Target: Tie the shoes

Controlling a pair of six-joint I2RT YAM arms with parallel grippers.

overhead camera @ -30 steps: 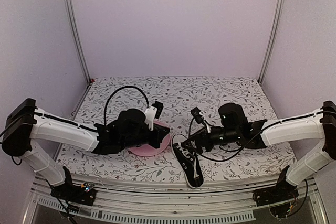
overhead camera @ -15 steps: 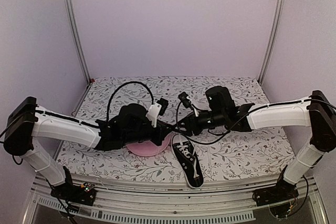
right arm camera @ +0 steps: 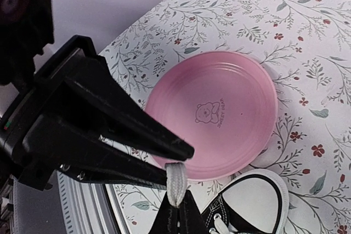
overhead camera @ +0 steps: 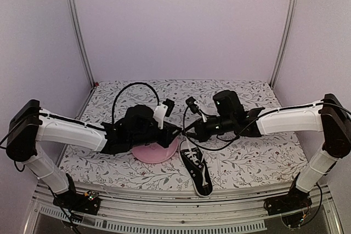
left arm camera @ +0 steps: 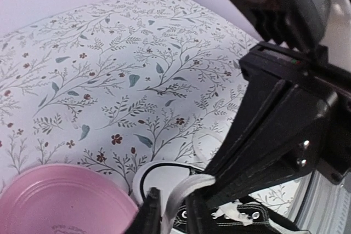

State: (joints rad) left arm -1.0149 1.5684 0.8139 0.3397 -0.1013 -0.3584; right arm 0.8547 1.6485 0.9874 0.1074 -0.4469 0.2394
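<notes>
One shoe: your black canvas sneaker (overhead camera: 197, 171) with the white rubber sole lies flat near the front edge of the table, a little right of the middle, toe pointing toward the back of the table.
Plate: the round pink plastic plate (right arm camera: 230, 80) sits right beside the toe, on its left.
Right gripper: the right gripper (right arm camera: 175, 207) is clenched on the thin white lace (right arm camera: 175, 182), which stands up out of its tips.
Left gripper: the left gripper (right arm camera: 176, 164) has its tips at the top of that lace with a small gap between them; you cannot tell if it grips.
Table: the white cloth with grey leaves and red flowers (overhead camera: 247, 157) runs back to the plain wall.
</notes>
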